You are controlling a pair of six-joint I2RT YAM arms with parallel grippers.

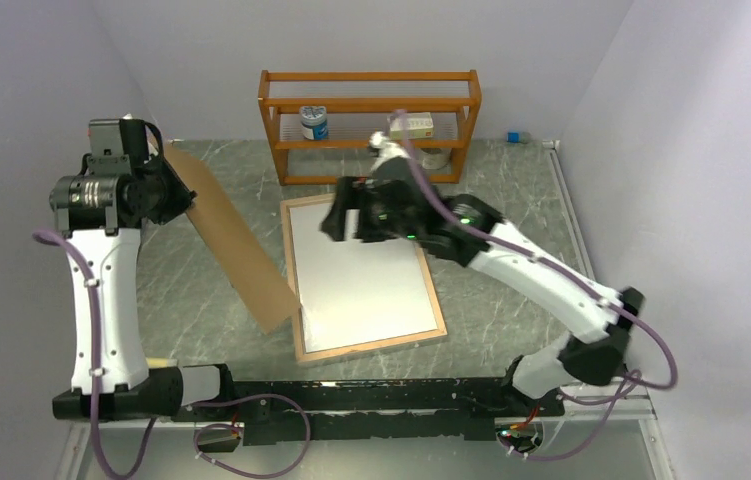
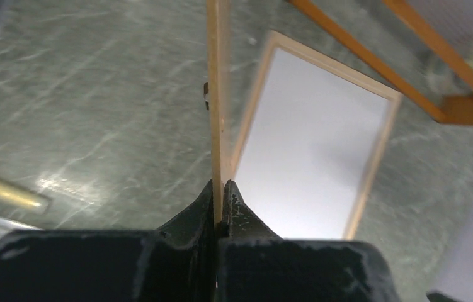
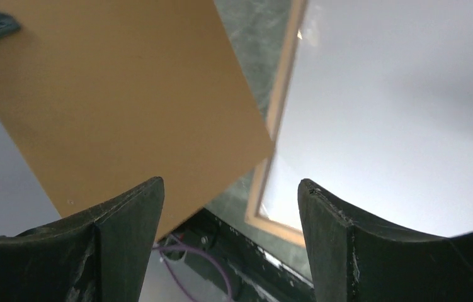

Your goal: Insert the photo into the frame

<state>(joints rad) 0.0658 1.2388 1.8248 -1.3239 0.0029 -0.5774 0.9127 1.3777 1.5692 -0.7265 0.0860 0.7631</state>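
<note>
Below the wide-open right end effector (image 3: 230, 187) lies the frame (image 1: 369, 346); left end effector (image 2: 219, 189) grips brown board (image 1: 236, 250).

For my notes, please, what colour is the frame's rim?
Light wood-coloured frame rim; top external view.

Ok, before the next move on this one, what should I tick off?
1. Left end effector shut on backing board: ok, board edge pinched between the fingers.
2. Right end effector open and empty: ok, hanging above the frame.
3. Frame flat on the table, wood rim up: ok.
4. Photo seated in the frame: cannot tell; only a white surface shows inside the rim.
5. Backing board lined up over the frame: not ok; it is tilted, off to the frame's left.
</note>
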